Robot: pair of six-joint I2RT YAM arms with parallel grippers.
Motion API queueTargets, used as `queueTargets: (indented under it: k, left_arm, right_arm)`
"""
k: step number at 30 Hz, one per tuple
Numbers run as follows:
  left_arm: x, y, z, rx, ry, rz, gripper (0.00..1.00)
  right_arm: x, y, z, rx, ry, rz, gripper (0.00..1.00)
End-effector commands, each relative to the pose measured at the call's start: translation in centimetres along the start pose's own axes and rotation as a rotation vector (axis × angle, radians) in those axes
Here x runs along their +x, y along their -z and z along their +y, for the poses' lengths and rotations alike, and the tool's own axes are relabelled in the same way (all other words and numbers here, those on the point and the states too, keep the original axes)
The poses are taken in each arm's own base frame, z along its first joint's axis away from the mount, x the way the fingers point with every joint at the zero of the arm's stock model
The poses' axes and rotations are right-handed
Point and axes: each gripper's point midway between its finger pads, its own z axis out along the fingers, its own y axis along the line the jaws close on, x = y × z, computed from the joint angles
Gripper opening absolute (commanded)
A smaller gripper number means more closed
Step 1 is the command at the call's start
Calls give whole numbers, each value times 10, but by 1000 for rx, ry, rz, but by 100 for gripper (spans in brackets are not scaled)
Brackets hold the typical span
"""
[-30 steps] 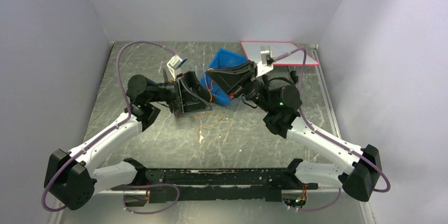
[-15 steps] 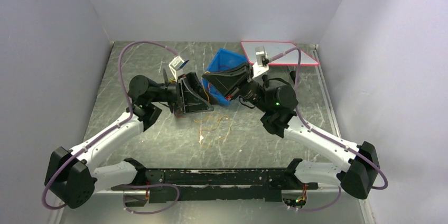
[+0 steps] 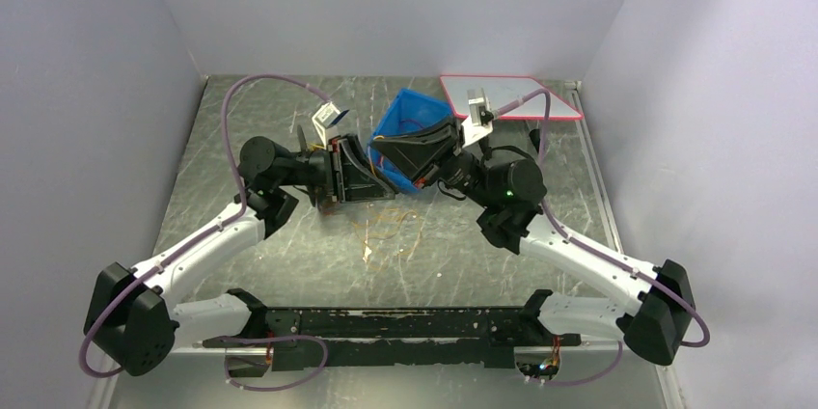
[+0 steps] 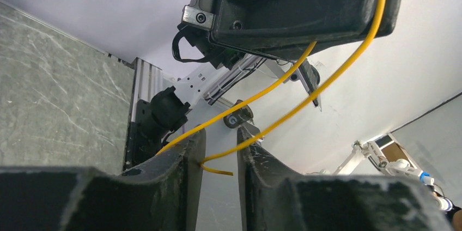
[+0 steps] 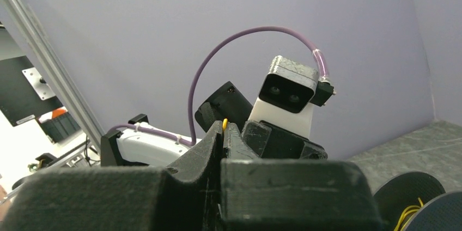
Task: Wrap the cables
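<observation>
Looking at the handoff just on the near side of the blue bin: both tools meet there tip to tip, raised off the worktop.

Right tool is pinched tight. A yellow nub pokes out at its tip seam, so I read it as gripping the yellow cable.

The cable loops round the right tool's body and drops to the left tool as two strands. One crosses over the tip of one finger to its outer side. The other enters the slot and ends in a short free tail a little way in from the tips.

Left tool is narrow, but I see a gap between its fingers, so no pinch yet.

Key relation: the cable comes in slanting, mostly across the slot, not along the fingers.

My call: the left arm is the one placed to take it. A squeeze here catches close to the free end, so it could slip out.

The other cables lie loose on the worktop, nearer the bin than the arm bases. Spool shows low in the right wrist view; I can't place it from the bin.
</observation>
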Motion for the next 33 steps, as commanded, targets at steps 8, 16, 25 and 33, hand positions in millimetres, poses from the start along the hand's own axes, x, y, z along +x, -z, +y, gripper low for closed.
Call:
queueTargets:
  k: [8,16,25,33]
  left_arm:
    - [3,-3,-9,46,-49,20,24]
    - [10,-3,-5,42,-30,31,7]
    - [16,-3,-4,35,-21,45,7]
    - [20,-2,3,-13,-12,49,15]
  right_arm:
    - [-14,7,8,-1,55,-50,0]
    - [-22,13,3,49,76,-81,0]
    - [-28,16,-6,105,98,-103,0]
    - [-29,20,-13,151,118,-104,0]
